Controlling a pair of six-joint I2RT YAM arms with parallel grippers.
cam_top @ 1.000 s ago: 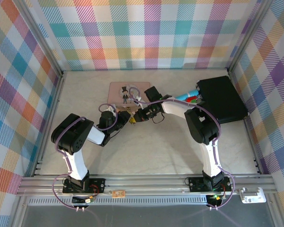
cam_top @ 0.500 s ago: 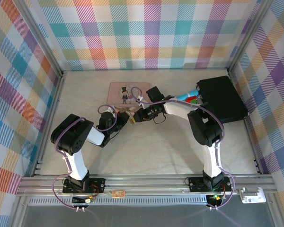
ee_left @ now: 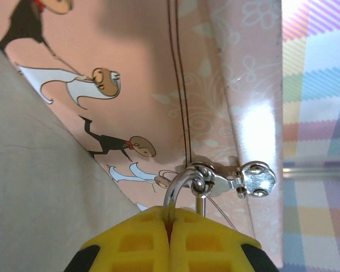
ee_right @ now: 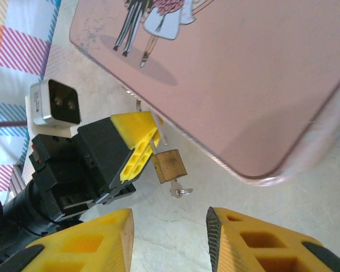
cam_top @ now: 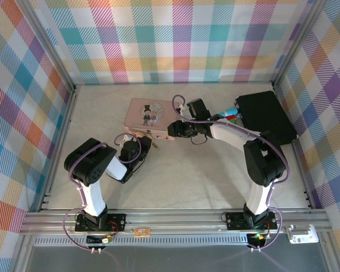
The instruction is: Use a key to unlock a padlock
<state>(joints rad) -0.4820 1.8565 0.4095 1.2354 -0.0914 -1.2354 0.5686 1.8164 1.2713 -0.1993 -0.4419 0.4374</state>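
Observation:
The small brass padlock (ee_right: 170, 164) hangs just in front of the pink tin (ee_right: 238, 73), and the little silver key (ee_right: 177, 190) sticks out of its underside. My left gripper (ee_left: 170, 218) is shut on the padlock's silver shackle (ee_left: 178, 184), which loops through the tin's hasp (ee_left: 238, 180). From the right wrist its yellow fingers (ee_right: 137, 150) show pinching the shackle beside the padlock body. My right gripper (ee_right: 170, 238) stands open a short way back from the key, with nothing between its fingers. From above, the left gripper (cam_top: 143, 145) and right gripper (cam_top: 173, 131) face each other at the tin's (cam_top: 150, 112) front edge.
A black case (cam_top: 264, 119) lies at the back right with a turquoise pen-like tool (cam_top: 229, 111) at its left edge. Checked walls close in the table on three sides. Bare marble tabletop (cam_top: 187, 175) stretches in front of the grippers.
My right gripper has opened, let go of the key and drawn back to the right. The key stays in the padlock. The left gripper keeps its hold and has shifted slightly.

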